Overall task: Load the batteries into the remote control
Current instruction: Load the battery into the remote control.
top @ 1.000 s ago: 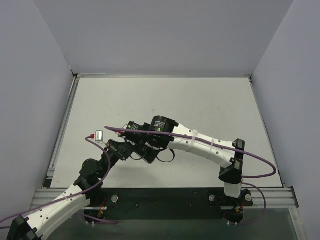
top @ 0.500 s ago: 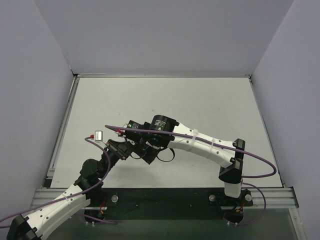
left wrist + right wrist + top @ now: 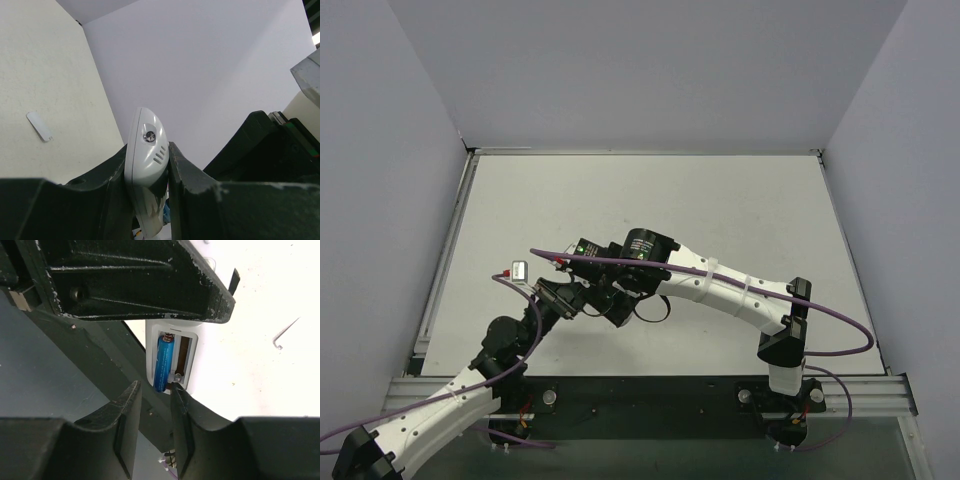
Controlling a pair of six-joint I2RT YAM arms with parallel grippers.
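here, over the counter (image 3: 720, 200), the left end effector (image 3: 147, 167) is pinching the remote control (image 3: 144, 145), with its open back turned to the right arm. in the right wrist view the right end effector (image 3: 155, 390) is slightly spread and empty, at 6 o'clock of the one seated battery (image 3: 163, 362). the battery's long axis runs 12 to 6. the slot (image 3: 184, 357) at its 3 o'clock looks bare.

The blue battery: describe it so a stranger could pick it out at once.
Find the left gripper, shut on the white remote control. In the remote's open compartment lies the blue battery. It is the only blue thing there; the slot beside it is bare.
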